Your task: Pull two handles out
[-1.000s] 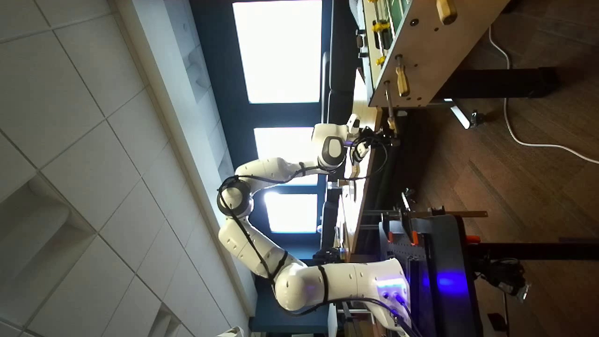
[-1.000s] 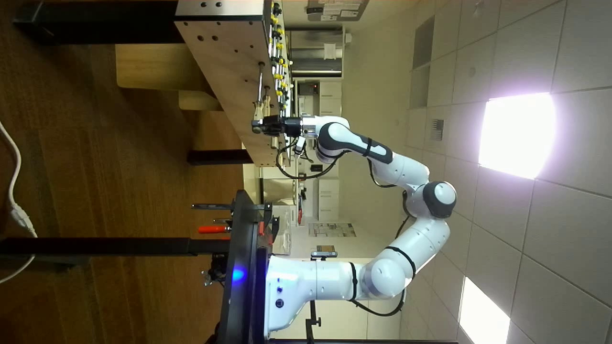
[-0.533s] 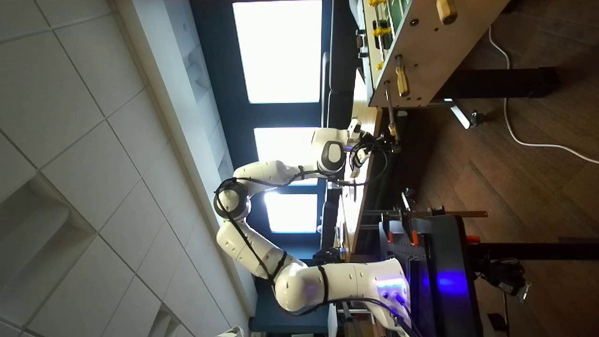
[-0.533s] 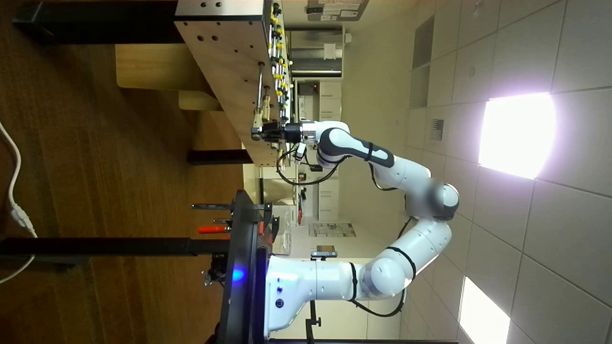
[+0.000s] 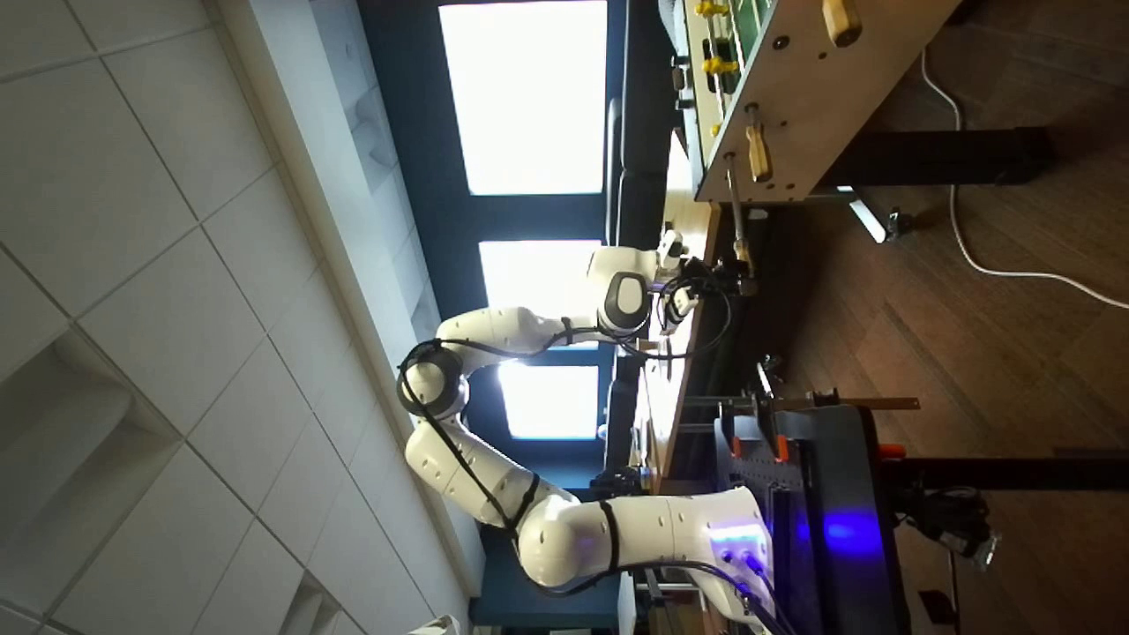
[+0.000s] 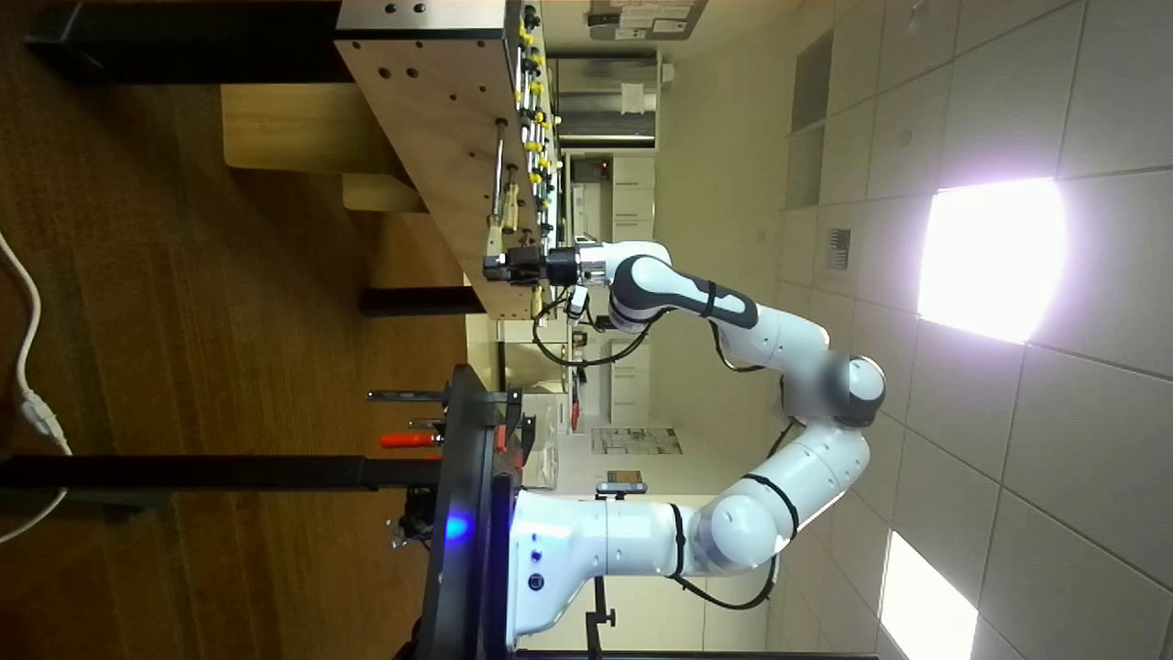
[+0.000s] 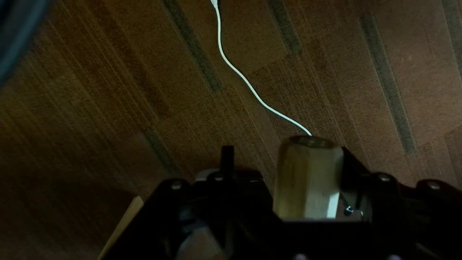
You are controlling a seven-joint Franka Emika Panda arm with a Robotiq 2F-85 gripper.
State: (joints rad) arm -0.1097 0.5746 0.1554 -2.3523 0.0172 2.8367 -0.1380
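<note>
The wooden handle [image 6: 494, 240] sits at the end of a metal rod [image 6: 499, 174] that sticks well out of the light wooden table. My gripper [image 6: 499, 266] is at that handle's outer end, and an exterior view shows the same handle [image 5: 743, 253] there. In the wrist view the handle [image 7: 306, 180] stands between the parted jaws of my gripper [image 7: 286, 153]. A gap shows on its left; the right finger [image 7: 348, 162] is against or very close to it. Another handle [image 5: 758, 157] lies near the table's side on a short length of rod.
The wooden game table [image 5: 820, 97] bears rods with yellow figures and a further handle [image 5: 842, 22]. A white cable [image 7: 249, 83] runs over the floor. Clamps [image 5: 776, 414] are fixed on the robot's black stand [image 5: 847, 547]. A wooden edge [image 7: 122, 224] shows at the wrist view's lower left.
The arm has drawn back toward its base, and the rod has slid farther out with its handle. The yellow figures shifted the same way. By the latest frame the jaws have parted.
</note>
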